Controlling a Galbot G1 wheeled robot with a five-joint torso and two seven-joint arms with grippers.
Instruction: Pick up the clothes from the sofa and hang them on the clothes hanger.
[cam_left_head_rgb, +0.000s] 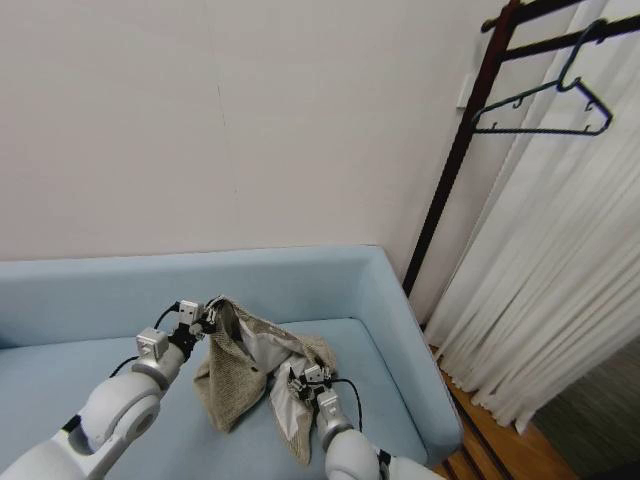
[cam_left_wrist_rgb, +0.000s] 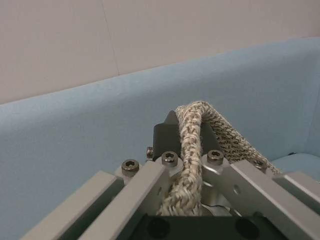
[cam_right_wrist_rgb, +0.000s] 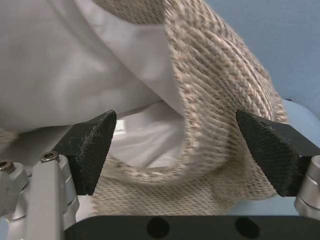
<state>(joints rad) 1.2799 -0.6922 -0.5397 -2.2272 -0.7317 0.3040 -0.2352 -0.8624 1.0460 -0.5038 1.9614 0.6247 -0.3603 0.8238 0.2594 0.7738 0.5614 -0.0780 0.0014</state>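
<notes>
Your knit garment (cam_left_head_rgb: 250, 375) lies on the sofa (cam_left_head_rgb: 400, 320) seat toward its right end, with one edge lifted. Your left end effector (cam_left_head_rgb: 208, 319) is clenched on that edge. Your right end effector (cam_left_head_rgb: 302, 380) is spread wide, a fold sitting between its fingers (cam_right_wrist_rgb: 90, 145). The hanger (cam_left_head_rgb: 540, 105) hangs on the rack (cam_left_head_rgb: 455, 165) past the sofa's right end.

No word, brand, number or sign can be read in any view. Inside the knitted garment (cam_right_wrist_rgb: 220, 90), on its white lining (cam_right_wrist_rgb: 75, 65), sits what looks like a small pale tag (cam_right_wrist_rgb: 120, 127), but nothing on it is readable.
</notes>
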